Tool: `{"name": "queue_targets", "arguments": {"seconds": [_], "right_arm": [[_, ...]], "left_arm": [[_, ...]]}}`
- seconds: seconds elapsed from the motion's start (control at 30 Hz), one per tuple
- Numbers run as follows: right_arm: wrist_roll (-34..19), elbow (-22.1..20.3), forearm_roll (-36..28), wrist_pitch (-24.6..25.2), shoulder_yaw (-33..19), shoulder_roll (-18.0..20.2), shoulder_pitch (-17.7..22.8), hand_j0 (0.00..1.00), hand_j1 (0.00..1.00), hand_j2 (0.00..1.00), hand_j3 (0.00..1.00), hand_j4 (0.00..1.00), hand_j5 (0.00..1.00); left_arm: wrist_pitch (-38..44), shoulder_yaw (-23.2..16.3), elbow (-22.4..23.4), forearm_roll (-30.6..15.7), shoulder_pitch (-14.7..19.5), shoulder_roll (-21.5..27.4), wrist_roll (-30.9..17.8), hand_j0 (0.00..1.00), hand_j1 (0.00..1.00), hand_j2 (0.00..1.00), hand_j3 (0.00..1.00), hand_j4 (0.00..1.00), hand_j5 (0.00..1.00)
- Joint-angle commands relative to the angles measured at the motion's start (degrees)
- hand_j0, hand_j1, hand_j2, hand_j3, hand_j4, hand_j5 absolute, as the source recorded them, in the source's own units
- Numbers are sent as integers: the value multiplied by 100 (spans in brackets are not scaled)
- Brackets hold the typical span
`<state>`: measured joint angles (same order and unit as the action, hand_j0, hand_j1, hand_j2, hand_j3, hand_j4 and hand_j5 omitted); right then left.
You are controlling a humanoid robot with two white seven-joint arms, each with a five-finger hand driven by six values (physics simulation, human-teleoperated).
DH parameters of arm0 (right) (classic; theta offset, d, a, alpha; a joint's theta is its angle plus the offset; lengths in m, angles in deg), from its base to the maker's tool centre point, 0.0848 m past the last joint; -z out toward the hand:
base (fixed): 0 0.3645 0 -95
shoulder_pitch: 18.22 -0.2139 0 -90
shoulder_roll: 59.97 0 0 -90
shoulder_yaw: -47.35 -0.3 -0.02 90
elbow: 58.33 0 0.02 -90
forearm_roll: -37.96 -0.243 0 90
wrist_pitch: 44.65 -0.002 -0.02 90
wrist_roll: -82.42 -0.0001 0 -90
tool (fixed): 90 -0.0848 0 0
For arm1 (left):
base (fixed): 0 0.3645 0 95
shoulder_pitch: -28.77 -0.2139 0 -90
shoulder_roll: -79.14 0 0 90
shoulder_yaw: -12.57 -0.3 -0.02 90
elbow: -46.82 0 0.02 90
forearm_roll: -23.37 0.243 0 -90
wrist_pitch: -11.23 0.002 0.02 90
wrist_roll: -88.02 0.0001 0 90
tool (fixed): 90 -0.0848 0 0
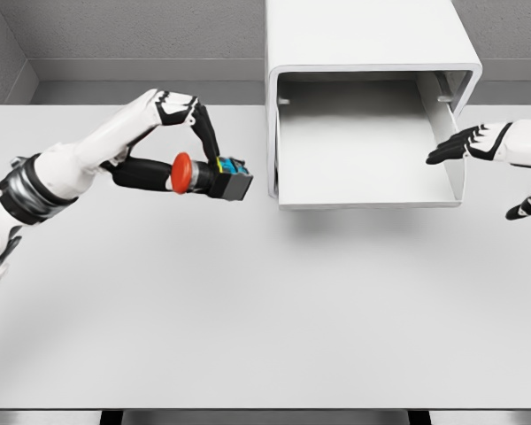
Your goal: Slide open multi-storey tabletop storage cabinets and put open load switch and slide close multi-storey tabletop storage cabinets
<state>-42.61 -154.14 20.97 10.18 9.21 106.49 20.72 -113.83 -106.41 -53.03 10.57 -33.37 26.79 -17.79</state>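
- Load switch [214, 176]: red knob, dark body, held off the table [248, 336] just left of cabinet.
- Cabinet [363, 53]: white, drawer [372, 186] slid out.
- L hand [190, 142]: fingers clamped on switch.
- R hand [465, 144]: fingers loosely extended, holding nothing, at drawer's right wall.

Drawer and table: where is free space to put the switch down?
The open drawer is bare inside. The table in front of the cabinet is bare too. Crowded: the drawer's left side near the left hand with the switch, and its right wall by the right hand.
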Motion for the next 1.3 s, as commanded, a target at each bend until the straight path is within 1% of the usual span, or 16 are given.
{"name": "queue_targets", "arguments": {"seconds": [0.0, 0.3, 0.5, 0.7, 0.8, 0.9, 0.93, 0.97, 1.0, 1.03, 1.07, 1.1, 1.13, 1.17, 1.2, 1.27], "right_arm": [[3, -34, -41, 18, -9, 53, 0, 100, 100, 100, 100, 100, 100], [3, -26, -41, 18, -150, 115, -80, 100, 100, 100, 100, 100, 100], [3, -17, -59, 18, -211, 212, -97, 100, 100, 100, 100, 100, 100], [3, 1, -67, 18, -247, 212, -97, 100, 100, 100, 100, 100, 100], [3, 27, -67, 18, -238, 212, -97, 100, 100, 100, 100, 100, 100], [3, 27, -67, 18, -238, 273, -80, 100, 100, 100, 100, 100, 100], [3, 27, -67, 18, -238, 273, -80, 100, 100, 100, 100, 100, 100], [3, 27, -67, 18, -238, 273, -80, 100, 100, 100, 100, 100, 100], [3, 27, -67, 18, -238, 299, -71, 100, 100, 100, 100, 100, 100], [3, 27, -67, 18, -247, 308, -80, 100, 100, 100, 100, 100, 100], [3, 27, -67, 18, -238, 326, -80, 100, 100, 100, 100, 100, 100], [3, 27, -67, 18, -247, 335, -80, 100, 100, 100, 100, 100, 100], [3, 27, -67, 18, -247, 335, -71, 100, 100, 100, 100, 100, 100], [3, 27, -67, 18, -247, 335, -71, 100, 100, 100, 100, 100, 100], [3, 27, -67, 18, -247, 335, -80, 100, 100, 100, 100, 100, 100], [3, 27, -67, 18, -238, 335, -80, 100, 100, 100, 100, 100, 100]], "left_arm": [[6, -117, 27, -48, 0, -74, -2, 26, 26, 26, 26, 26, 26], [6, -135, 27, -109, 123, -162, 7, 26, 26, 26, 26, 26, 26], [6, -187, 150, -100, 220, -452, -2, 26, 26, 26, 26, 26, 26], [6, -223, 150, -118, 308, -549, 7, 26, 26, 26, 26, 26, 26], [6, -223, 202, -118, 396, -786, 7, 26, 26, 26, 26, 26, 26], [6, -231, 528, -65, 545, -1208, -2, 26, 26, 26, 26, 26, 26], [6, -240, 659, -48, 650, -1410, -2, 25, 25, 25, 25, 25, 25], [6, -459, 844, -39, 869, -1524, -10, 25, 25, 25, 25, 25, 25], [6, -653, 1213, -39, 1195, -1630, -10, 25, 25, 25, 25, 25, 25], [6, -653, 1608, 58, 1344, -2042, -10, 25, 25, 25, 25, 25, 25], [6, -653, 1934, 391, 1520, -2420, -2, 25, 25, 25, 25, 25, 25], [6, -653, 2109, 462, 1652, -2544, -2, 33, 33, 33, 33, 33, 33], [6, -583, 2171, 445, 1652, -2518, 7, 93, 93, 93, 93, 93, 93], [6, -565, 2145, 401, 1644, -2491, 7, 100, 100, 100, 100, 100, 100], [6, -565, 2049, 383, 1591, -2483, 7, 100, 100, 100, 100, 100, 100], [6, -574, 1829, 374, 1573, -2166, -2, 100, 100, 100, 100, 100, 100]]}}
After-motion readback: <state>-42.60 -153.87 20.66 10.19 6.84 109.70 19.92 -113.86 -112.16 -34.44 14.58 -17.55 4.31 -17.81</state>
